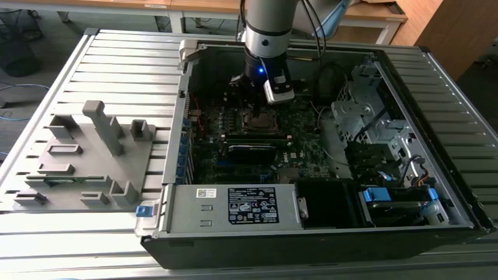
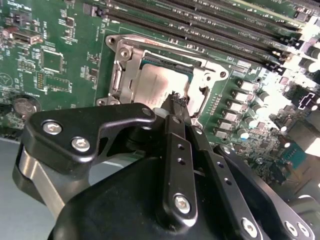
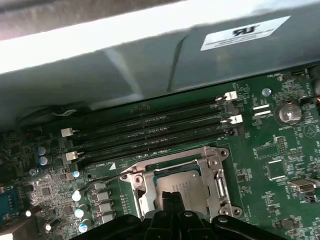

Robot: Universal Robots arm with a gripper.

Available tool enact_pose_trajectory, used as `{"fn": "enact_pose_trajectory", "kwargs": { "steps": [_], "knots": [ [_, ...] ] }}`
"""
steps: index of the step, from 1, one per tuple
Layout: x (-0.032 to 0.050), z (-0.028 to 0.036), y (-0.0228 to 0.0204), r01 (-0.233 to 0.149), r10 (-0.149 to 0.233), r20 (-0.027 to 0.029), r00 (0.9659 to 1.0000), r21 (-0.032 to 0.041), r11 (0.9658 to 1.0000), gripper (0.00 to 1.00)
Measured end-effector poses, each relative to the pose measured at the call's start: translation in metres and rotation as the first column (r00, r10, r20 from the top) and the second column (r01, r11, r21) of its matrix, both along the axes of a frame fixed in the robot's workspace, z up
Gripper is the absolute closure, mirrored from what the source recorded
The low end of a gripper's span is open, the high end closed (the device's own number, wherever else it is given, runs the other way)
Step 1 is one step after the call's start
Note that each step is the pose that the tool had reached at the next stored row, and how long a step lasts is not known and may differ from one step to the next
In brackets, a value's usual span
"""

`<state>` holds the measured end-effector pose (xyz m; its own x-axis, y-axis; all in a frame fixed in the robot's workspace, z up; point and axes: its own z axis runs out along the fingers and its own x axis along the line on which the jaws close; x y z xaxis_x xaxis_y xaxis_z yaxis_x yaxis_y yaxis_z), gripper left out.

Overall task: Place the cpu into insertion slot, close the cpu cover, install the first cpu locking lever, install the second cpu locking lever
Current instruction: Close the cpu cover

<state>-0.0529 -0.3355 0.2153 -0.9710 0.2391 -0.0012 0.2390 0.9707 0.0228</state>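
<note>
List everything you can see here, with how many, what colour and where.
table: one, grey, slatted, under everything
computer case: one, dark and silvery, open, on the table
fixture tray: one, grey with upright posts, on the table at the exterior view's left of the case
motherboard: one, green, inside the case
memory slots: several, long and black, beside the insertion slot
insertion slot: one, silvery rim, on the motherboard
cpu: one, grey, seated in the slot
cpu cover: one, silvery, lying flat around the cpu
coin battery: one, silvery, on the motherboard
arm: one, silver-grey, above the motherboard
gripper: one, black, over the slot
</note>
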Motion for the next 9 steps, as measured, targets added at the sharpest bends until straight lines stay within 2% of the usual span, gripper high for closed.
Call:
{"fn": "enact_pose_trajectory", "kwargs": {
  "steps": [7,9],
  "knots": [
    [-0.0123,-0.0034,0.0000,0.000,0.000,0.0008,1.0000,0.0001,1.0000,0.89],
    [-0.0133,-0.0041,0.0000,-0.001,0.001,0.0011,1.0000,0.0002,1.0000,0.89]
  ]
}}
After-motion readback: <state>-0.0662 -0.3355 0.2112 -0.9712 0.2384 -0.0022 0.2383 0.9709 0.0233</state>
